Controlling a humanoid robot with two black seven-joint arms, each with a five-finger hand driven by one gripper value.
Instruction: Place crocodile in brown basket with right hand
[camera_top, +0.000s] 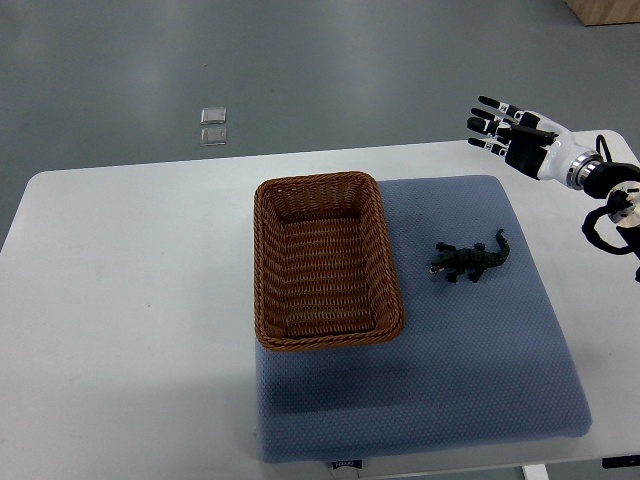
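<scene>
A small dark green toy crocodile (470, 260) lies on the blue mat (470, 350), just right of the brown wicker basket (268, 270). The basket is rectangular and has nothing inside. My right hand (505, 130) hovers over the table's far right edge, up and to the right of the crocodile, with its fingers (487, 123) spread and nothing in them. The left arm does not show.
The blue mat covers the right half of the white table (130, 300), and the basket sits on the mat's left part. Two small clear squares (213, 125) lie on the grey floor beyond the table. A wooden box corner (605, 10) shows top right.
</scene>
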